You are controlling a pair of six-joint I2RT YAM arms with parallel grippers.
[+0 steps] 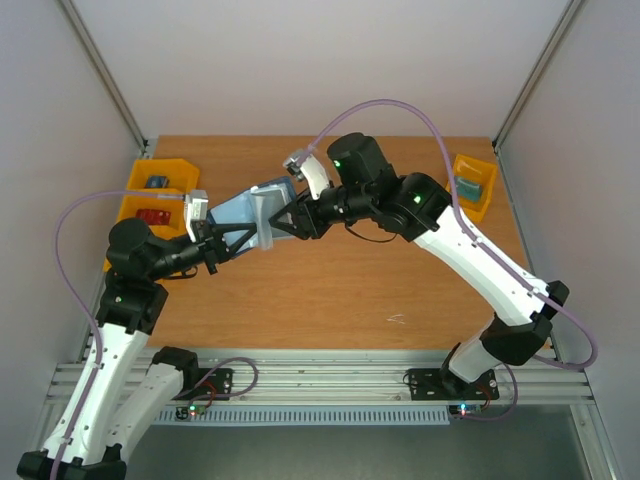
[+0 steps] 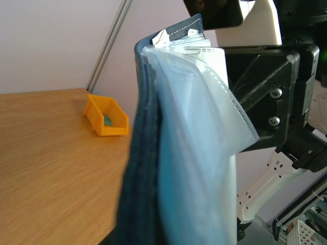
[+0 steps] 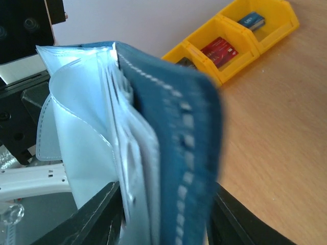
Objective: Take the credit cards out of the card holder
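Left gripper point(image 1: 232, 238) is clenching hard on the card holder point(image 1: 250, 208), grasping its 8 o'clock end and holding it up off the table point(image 1: 340, 290). Right gripper point(image 1: 287, 222) is meeting it from the 3 o'clock side. In the right wrist view its black fingers point(image 3: 97, 219) are sitting on either side of the folded wallet, one against the pale lining and one against the navy cover, and they are still closing on it.

The card holder is hanging in the air between the two grippers, at about 10 o'clock from table centre. It is standing on edge, with the navy outside and the blue-grey pocket lining bulging out.

The credit cards point(image 2: 200, 49) are sitting inside the pockets, not yet out. Only pale top edges are showing in the left wrist view — colours and marks are too hidden to tell.

Three yellow bins point(image 1: 150, 172) are sitting side by side at the table's 9 o'clock edge, holding red and blue items. One more bin point(image 1: 482, 200) is sitting at 2 o'clock with something teal inside.
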